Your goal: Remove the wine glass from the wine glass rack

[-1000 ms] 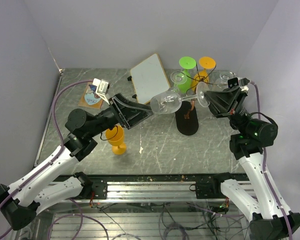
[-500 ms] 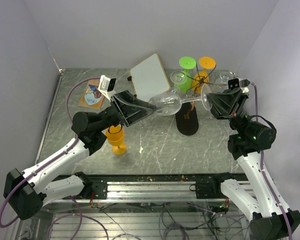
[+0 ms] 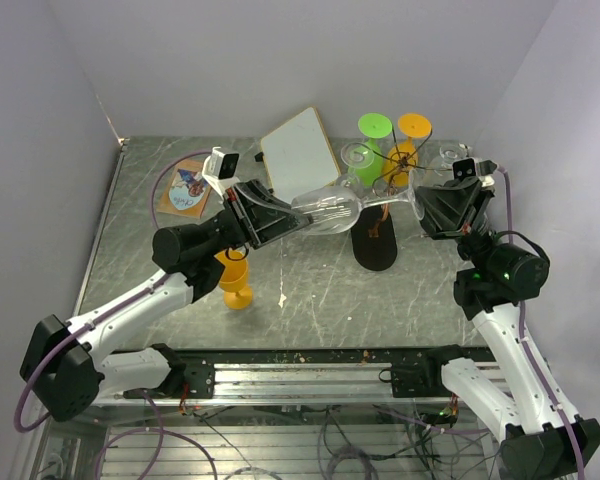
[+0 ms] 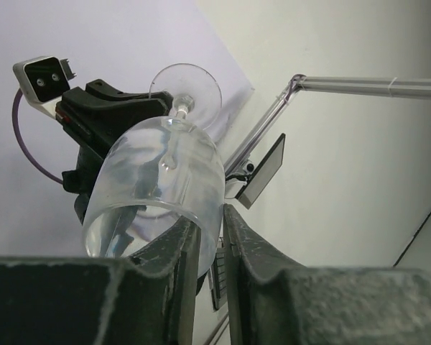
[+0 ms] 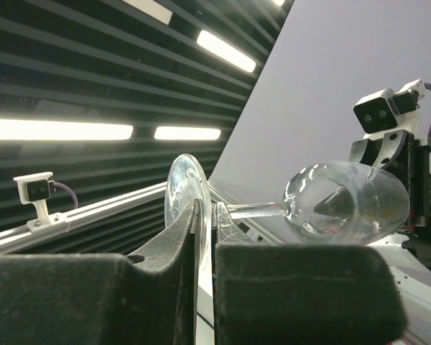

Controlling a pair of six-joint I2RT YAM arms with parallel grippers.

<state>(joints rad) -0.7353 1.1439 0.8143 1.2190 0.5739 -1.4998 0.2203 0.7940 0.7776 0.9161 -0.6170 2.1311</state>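
Note:
A clear wine glass lies sideways in the air, left of and above the wine glass rack. My right gripper is shut on the glass's round foot, with the stem and bowl pointing away from it. My left gripper is at the bowl's mouth. In the left wrist view its fingers stand one inside and one outside the bowl wall, pinching the rim.
More glasses hang on the rack: a green one, an orange one and clear ones. An orange cup stands on the table under the left arm. A white board and a small card lie behind.
My left gripper has moved right onto the bowl's rim and its jaws have closed from wide to narrow. The right gripper and the glass have barely moved.

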